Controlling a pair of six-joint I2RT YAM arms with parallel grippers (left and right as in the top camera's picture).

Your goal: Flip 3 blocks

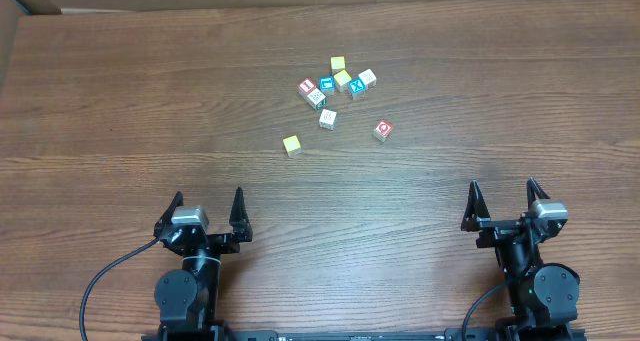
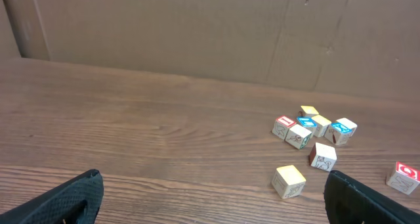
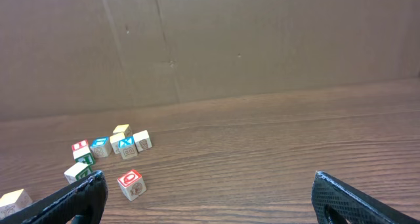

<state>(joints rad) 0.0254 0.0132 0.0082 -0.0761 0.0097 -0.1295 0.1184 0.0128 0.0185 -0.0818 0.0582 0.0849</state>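
Observation:
Three blocks lie apart from a cluster on the wooden table. A yellow block (image 1: 291, 145) (image 2: 289, 181) (image 3: 13, 200) lies nearest the left arm. Behind it is a pale block (image 1: 328, 119) (image 2: 323, 156). A block with a red "O" on top (image 1: 383, 131) (image 3: 130, 183) (image 2: 402, 176) sits to the right. My left gripper (image 1: 208, 203) (image 2: 213, 211) is open and empty near the front edge, well short of the blocks. My right gripper (image 1: 503, 193) (image 3: 210, 207) is open and empty at the front right.
A cluster of several more cubes (image 1: 338, 81) (image 2: 308, 129) (image 3: 111, 144) sits behind the three, among them a blue "X" cube (image 1: 357, 87) and two yellow ones. A cardboard wall (image 2: 197, 33) stands at the table's far edge.

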